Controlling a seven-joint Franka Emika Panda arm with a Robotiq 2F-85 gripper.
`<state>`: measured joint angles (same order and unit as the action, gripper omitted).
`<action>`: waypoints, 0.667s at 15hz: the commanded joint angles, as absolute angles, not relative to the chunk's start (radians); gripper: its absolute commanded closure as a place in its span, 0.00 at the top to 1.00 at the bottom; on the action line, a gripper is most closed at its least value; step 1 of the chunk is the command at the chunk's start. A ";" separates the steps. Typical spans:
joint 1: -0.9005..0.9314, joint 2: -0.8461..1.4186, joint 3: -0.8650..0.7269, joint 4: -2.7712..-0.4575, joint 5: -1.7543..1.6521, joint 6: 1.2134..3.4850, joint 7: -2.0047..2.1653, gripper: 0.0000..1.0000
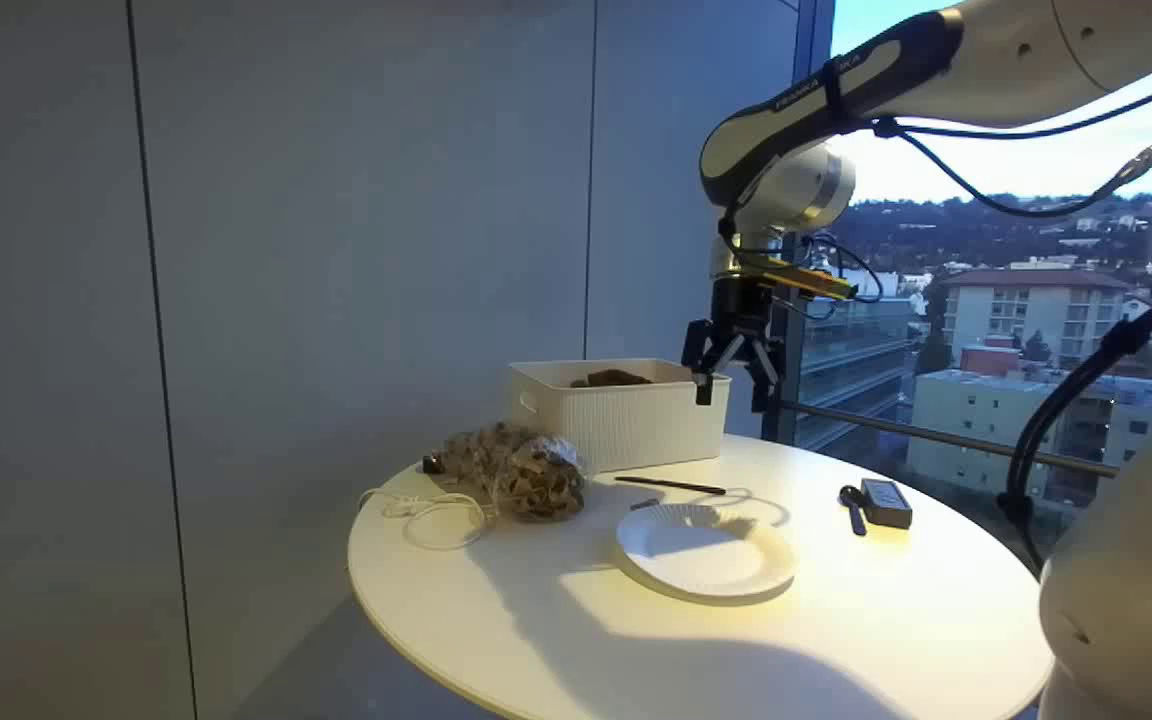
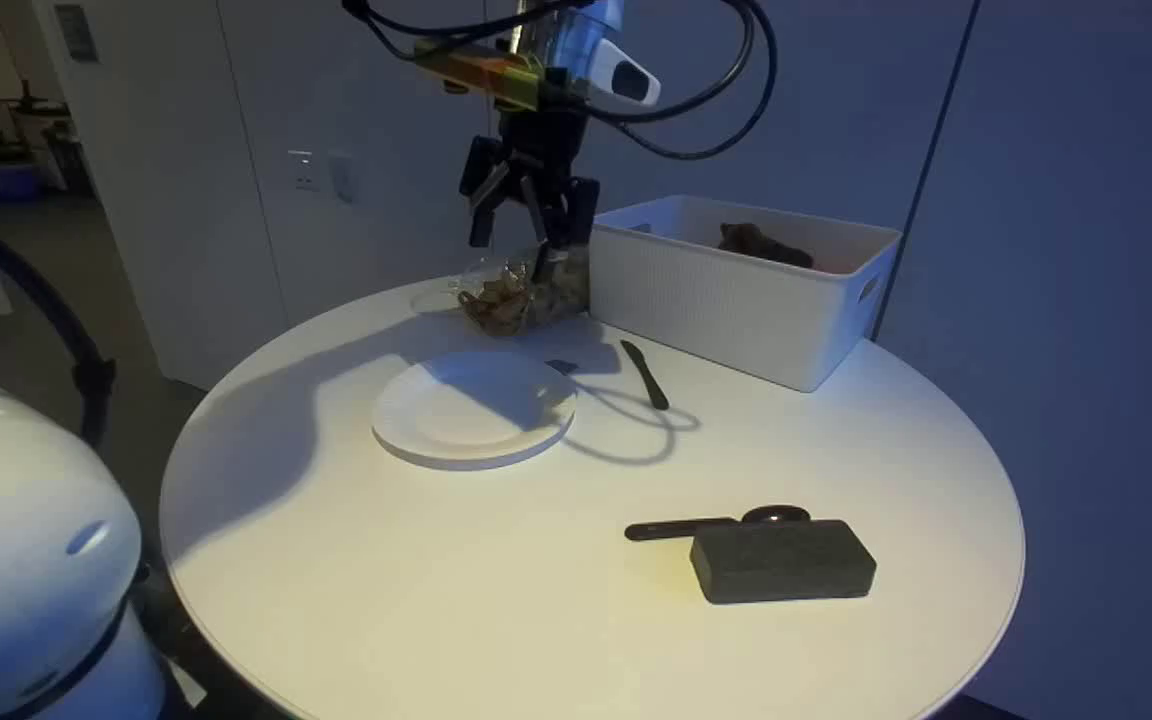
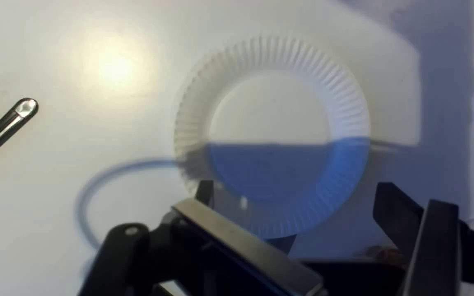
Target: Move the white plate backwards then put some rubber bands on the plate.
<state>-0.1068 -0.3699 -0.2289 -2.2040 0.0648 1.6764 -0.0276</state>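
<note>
The white paper plate (image 1: 706, 550) lies flat on the round table, and it also shows (image 2: 476, 410) in an exterior view. In the wrist view the plate (image 3: 270, 111) fills the middle, half in shadow. A clear bag of tan, curled pieces, apparently the rubber bands (image 1: 536, 480), lies beyond the plate beside the basket; the bag (image 2: 501, 305) is partly behind a finger in an exterior view. My gripper (image 1: 733, 392) hangs well above the table, pointing down, fingers apart with nothing between them. It also shows open in an exterior view (image 2: 512, 250) and in the wrist view (image 3: 295, 191).
A white basket (image 1: 646, 425) with brown things in it stands at the table's back. A dark knife (image 2: 644, 375) lies between basket and plate. A small dark piece (image 2: 562, 366) touches or nears the plate's rim. A black spoon (image 2: 681, 529) and dark block (image 2: 781, 562) lie together. A white cable (image 1: 446, 520) lies by the bag.
</note>
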 commanded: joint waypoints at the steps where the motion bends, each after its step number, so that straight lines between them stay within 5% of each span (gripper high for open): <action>1: -0.128 -0.367 -0.211 -2.199 0.071 1.674 -0.034 1.00; 10: -0.128 -0.370 -0.211 -2.193 0.071 1.674 -0.034 1.00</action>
